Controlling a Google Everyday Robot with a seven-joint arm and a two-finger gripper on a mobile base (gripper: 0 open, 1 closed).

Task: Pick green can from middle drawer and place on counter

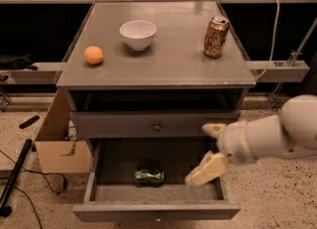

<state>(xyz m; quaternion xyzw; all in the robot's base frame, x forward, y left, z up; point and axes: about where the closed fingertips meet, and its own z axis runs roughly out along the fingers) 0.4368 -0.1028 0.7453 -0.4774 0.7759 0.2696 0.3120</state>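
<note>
- Gripper [211, 149] — fingers spread wide, holding nothing — hangs over the open middle drawer's [124, 211] right edge.
- Green can [149, 176] lies on its side inside, mid-width, towards the front edge.

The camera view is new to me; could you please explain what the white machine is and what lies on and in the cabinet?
There is only one view. The camera looks down at a grey cabinet from the front, and I cannot tell where it is mounted.

The white shape on the right is a robot arm. Its grasping part, the end effector, has two pale fingers. They are spread open and hold nothing. It hangs over the right side of the middle drawer, which is pulled out.

A green can lies on its side in that drawer, to the left of the end effector and not touching it.

On the counter sit an orange on the left, a white bowl further back, and an upright gold can on the right.
</note>
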